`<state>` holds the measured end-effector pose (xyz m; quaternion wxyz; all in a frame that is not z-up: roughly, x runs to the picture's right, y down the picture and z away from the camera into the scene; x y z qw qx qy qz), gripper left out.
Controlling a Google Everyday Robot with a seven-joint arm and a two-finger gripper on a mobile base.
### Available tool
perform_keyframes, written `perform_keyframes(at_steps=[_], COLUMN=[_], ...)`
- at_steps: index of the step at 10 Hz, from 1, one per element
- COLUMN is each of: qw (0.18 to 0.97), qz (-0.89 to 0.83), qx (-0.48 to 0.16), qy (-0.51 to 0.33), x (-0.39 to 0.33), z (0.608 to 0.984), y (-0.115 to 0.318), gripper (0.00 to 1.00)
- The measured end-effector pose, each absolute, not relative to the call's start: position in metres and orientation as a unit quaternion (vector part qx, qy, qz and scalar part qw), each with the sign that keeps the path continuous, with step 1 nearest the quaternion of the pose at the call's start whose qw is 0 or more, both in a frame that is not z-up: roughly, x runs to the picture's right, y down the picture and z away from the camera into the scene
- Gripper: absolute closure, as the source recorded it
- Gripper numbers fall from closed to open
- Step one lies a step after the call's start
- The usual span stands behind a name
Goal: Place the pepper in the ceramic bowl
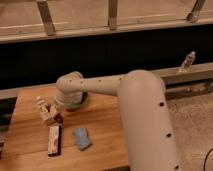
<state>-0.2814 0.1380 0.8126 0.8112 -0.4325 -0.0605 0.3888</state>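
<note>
On the left of the wooden table (pixel 110 125), my gripper (pixel 52 115) hangs low over the surface, shut on the pepper (pixel 58 119), a small dark red piece at its tip. Just behind and to the right stands the green ceramic bowl (pixel 76 105), mostly hidden by my white wrist (pixel 70 89). The pepper is left of the bowl's front edge, outside it.
A red-and-white packet (pixel 53 140) lies in front of the gripper and a blue-grey crumpled object (pixel 81 138) to its right. My thick white arm (pixel 145 120) covers the table's right side. A small bottle (pixel 188 61) stands on the far ledge at the right.
</note>
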Motion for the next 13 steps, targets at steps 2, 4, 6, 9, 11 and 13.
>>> perform_keyframes(at_steps=[2,4,6,9,11,13], qw=[0.83,0.842,0.846,0.846,0.851,0.858], qz=[0.395,0.399,0.412,0.428,0.425,0.414], qx=[-0.393,-0.362,-0.338,-0.317,-0.308,-0.304], qy=[-0.042,-0.027,-0.013,0.001,0.007,0.015], x=[-0.273,-0.27,-0.254,-0.23,-0.225,-0.227], z=[0.806,0.794,0.8,0.823,0.836,0.853], y=[0.121,0.107,0.097,0.075,0.057,0.037], gripper=[1.0,1.0,1.0,1.0,1.0,1.0])
